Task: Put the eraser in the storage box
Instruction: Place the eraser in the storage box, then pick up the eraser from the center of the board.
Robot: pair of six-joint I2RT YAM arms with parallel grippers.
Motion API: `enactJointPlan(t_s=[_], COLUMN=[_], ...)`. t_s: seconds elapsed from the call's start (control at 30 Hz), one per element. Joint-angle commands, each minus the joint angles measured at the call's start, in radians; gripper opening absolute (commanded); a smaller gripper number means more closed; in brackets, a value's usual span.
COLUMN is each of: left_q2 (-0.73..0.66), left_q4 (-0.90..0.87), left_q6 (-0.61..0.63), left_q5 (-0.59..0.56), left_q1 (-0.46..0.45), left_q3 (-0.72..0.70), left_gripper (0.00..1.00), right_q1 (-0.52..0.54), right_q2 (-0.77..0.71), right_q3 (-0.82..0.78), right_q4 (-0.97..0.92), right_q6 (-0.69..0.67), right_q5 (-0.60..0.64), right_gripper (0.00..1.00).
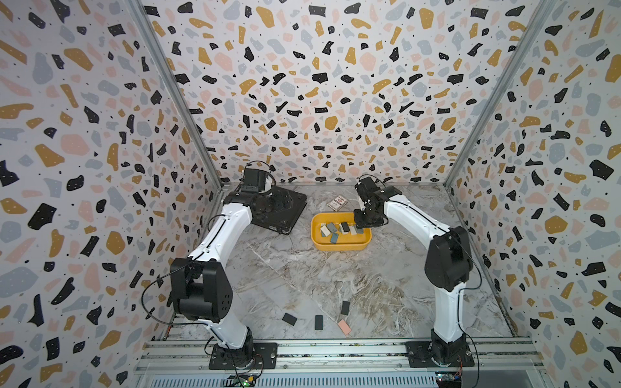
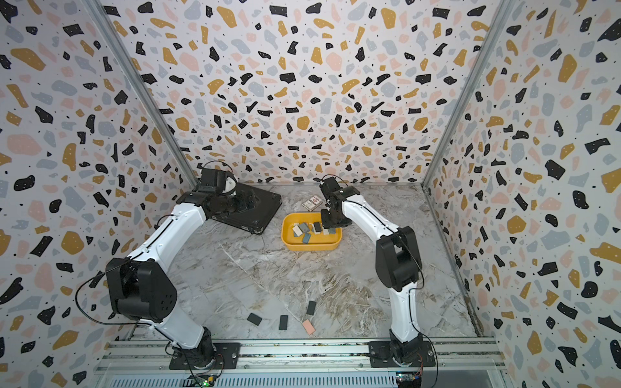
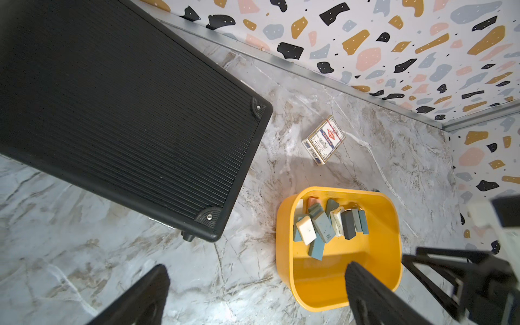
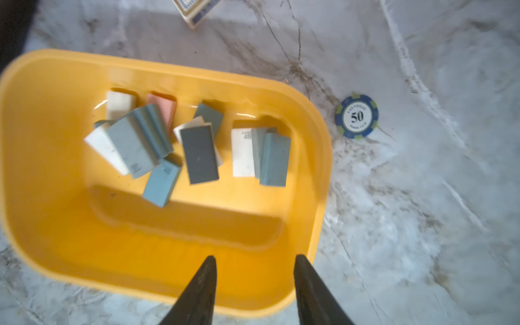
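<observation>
On the marble table (image 1: 302,268), the black case (image 1: 285,208) lies at the back beside the yellow storage box (image 1: 339,248). The right gripper (image 4: 256,256) hangs over the box's far right part with jaws apart and nothing between them, while the left gripper (image 3: 256,267) hovers by the case, spread wide and empty. A heap of erasers (image 4: 199,154) lies inside the box, so the drop looks done: lift straight up clear of the rim, then go for the four loose erasers (image 1: 319,322) at the table's near edge, one a pink eraser (image 1: 344,327), gripping across the narrow sides.
</observation>
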Motion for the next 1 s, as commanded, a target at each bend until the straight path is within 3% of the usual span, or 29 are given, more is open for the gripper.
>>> enactJointPlan(t_s=[0.0,0.1,0.47,0.77,0.97], left_q2=[-0.059,-0.099,-0.311,-0.396,-0.42], left_q4=[0.013,0.028,0.038,0.011,0.002], left_q6=[0.005,-0.007,-0.022,-0.006,0.0], left_q5=[0.014,0.03,0.054,0.084,0.085], left_q1=[0.006,0.009,0.011,0.01,0.011], left_q3=[-0.039,-0.085,-0.314,-0.366,-0.367], left_gripper=[0.98,0.98,0.98,0.98,0.98], right_q1=[0.107,0.22,0.427,0.578,0.614], right_q2=[-0.156,-0.239,-0.306,-0.248,-0.2], right_q3=[-0.156,-0.288,-0.552,-0.546,-0.543], right_q4=[-0.001,-0.001,0.054,0.098,0.075], right_q6=[0.093,0.178,0.472,0.591,0.667], right_q5=[0.107,0.2,0.172,0.151,0.129], right_gripper=[0.48,0.48,0.49,0.51,0.52])
